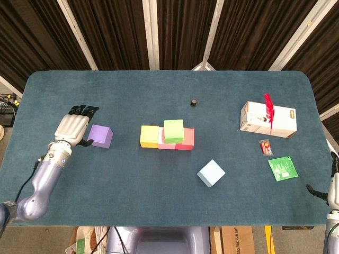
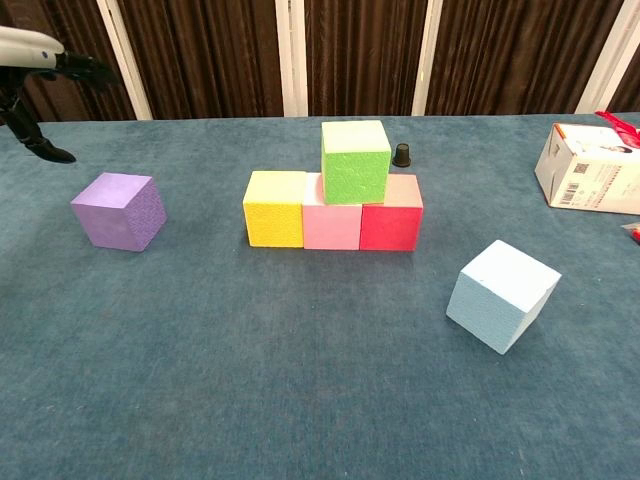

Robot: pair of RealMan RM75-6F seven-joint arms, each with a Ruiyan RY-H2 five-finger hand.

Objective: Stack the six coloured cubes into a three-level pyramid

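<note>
Head view, items as I find them. Left hand (image 1: 74, 128): fingers spread, holding nothing, poised just left of the purple cube (image 1: 100, 136), which sits on the table (image 1: 132, 211) well left of the stack. Stack: yellow cube (image 1: 149, 136), pink cube (image 1: 165, 144) and red cube (image 1: 186, 139) touching in a row; green cube (image 1: 174, 130) on top, straddling pink and red. Light blue cube (image 1: 211, 173) loose, turned askew, to the right of and nearer me than the stack. Right hand (image 1: 329, 191): only a sliver at the frame edge; I cannot tell how its fingers lie. White box (image 1: 268, 119) far right.

Chest view. Left hand (image 2: 35, 75) at the upper left corner, empty, clear of the purple cube (image 2: 118, 209). Green cube (image 2: 355, 160) square on its seat; slot over yellow cube (image 2: 275, 207) and pink cube (image 2: 331, 212) vacant.

Handling note, my judgement: the purple cube goes in that slot. I would regrip it on opposite flat faces, carry it high over the yellow cube, lower it straight and flush beside the green cube without nudging it.
</note>
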